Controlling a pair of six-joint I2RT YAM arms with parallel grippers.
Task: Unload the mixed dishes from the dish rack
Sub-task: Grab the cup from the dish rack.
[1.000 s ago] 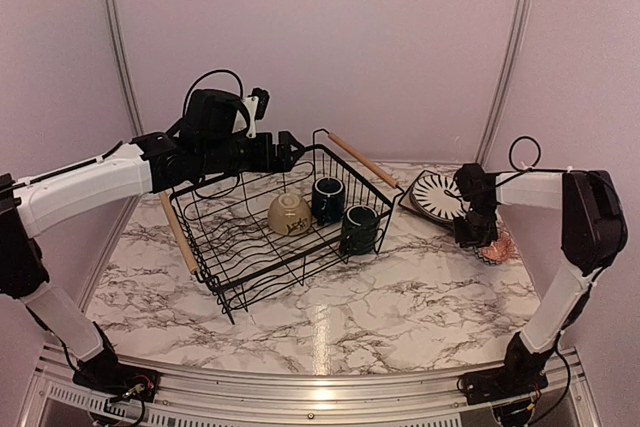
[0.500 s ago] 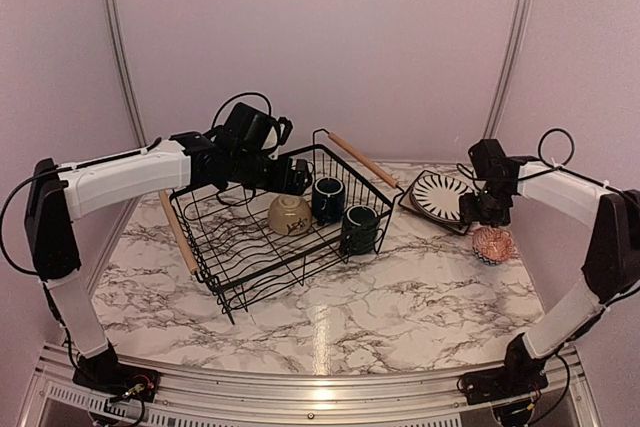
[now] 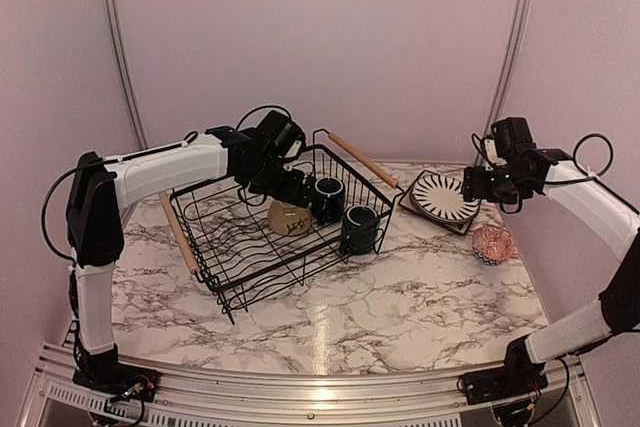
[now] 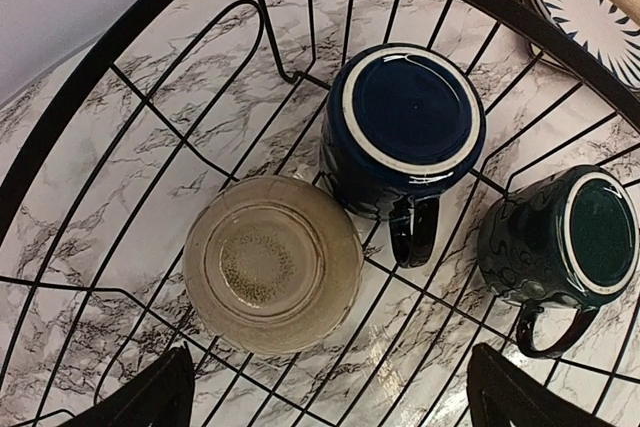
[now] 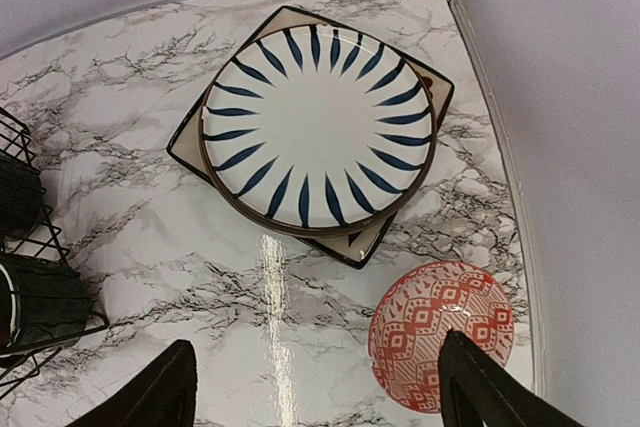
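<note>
The black wire dish rack (image 3: 230, 247) holds an upside-down cream bowl (image 3: 289, 214) (image 4: 272, 277) and two upside-down mugs, one navy and one dark green, also in the left wrist view (image 4: 405, 132) (image 4: 560, 237). My left gripper (image 3: 297, 187) (image 4: 330, 392) is open and empty, just above the bowl. A striped round plate (image 3: 443, 196) (image 5: 318, 139) lies on a square plate (image 5: 400, 222) right of the rack. A red patterned bowl (image 3: 493, 243) (image 5: 440, 332) sits on the table. My right gripper (image 3: 480, 185) (image 5: 315, 392) is open and empty, above the table between the plates and the red bowl.
The rack has wooden bar handles at its left (image 3: 178, 232) and far right (image 3: 362, 159). The marble table (image 3: 400, 297) is enclosed by pale walls close behind and at both sides.
My left gripper has swung right and down over the cream bowl in the rack. My right gripper has risen and pulled back from the red bowl.
</note>
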